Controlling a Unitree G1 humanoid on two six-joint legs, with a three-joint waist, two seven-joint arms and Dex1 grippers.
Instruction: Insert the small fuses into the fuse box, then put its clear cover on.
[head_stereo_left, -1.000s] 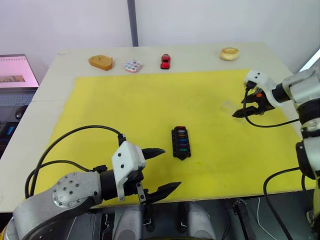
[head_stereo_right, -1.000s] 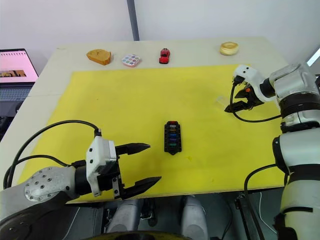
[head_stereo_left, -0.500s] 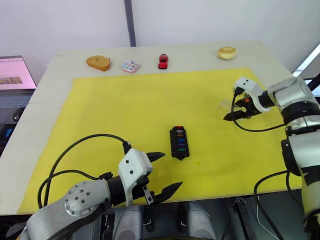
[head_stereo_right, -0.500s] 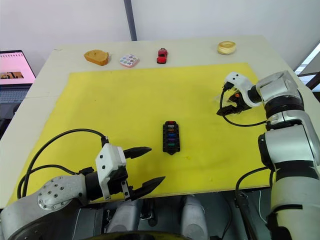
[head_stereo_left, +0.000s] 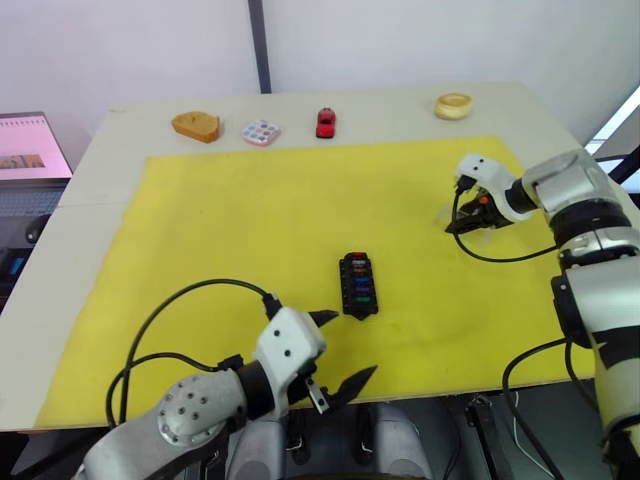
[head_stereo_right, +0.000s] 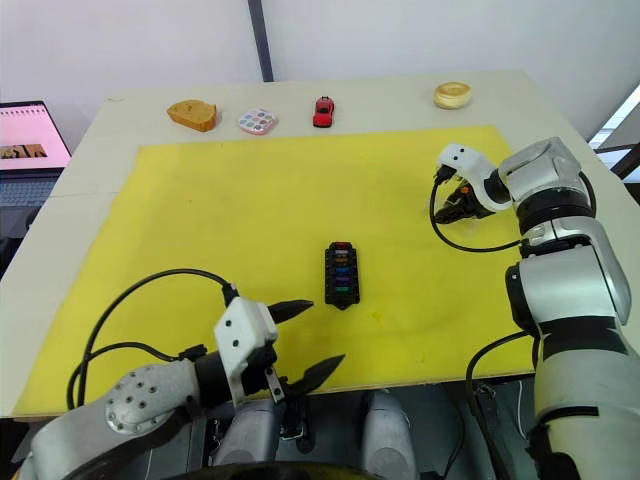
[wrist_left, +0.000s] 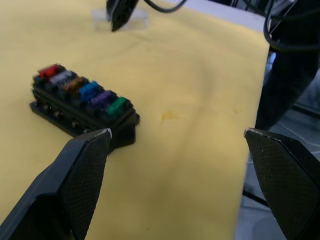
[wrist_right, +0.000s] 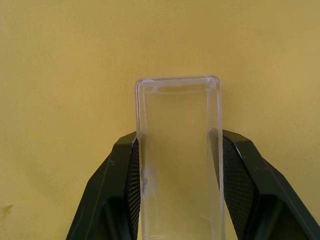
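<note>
The black fuse box (head_stereo_left: 358, 285) lies mid-mat, and its slots hold several small fuses (wrist_left: 82, 90) in red, grey, tan, blue, purple and green. My left gripper (head_stereo_left: 350, 345) hovers open just near and left of the box, at the mat's front edge, with nothing between its fingers (wrist_left: 85, 165). At the right of the mat, the clear cover (wrist_right: 177, 150) lies flat. My right gripper (head_stereo_left: 462, 222) is shut on it, with a finger (wrist_right: 125, 170) pressed against each long side.
The yellow mat (head_stereo_left: 250, 220) covers most of the table. Along the far edge sit a tan wooden piece (head_stereo_left: 196, 125), a pastel-dotted palette (head_stereo_left: 262, 132), a red toy car (head_stereo_left: 327, 122) and a pale ring (head_stereo_left: 454, 105). A laptop (head_stereo_left: 25, 145) stands off the table's left.
My right gripper has come down onto the clear cover and closed on it. My left gripper has drawn back toward the front edge and shifted a little right, still open.
</note>
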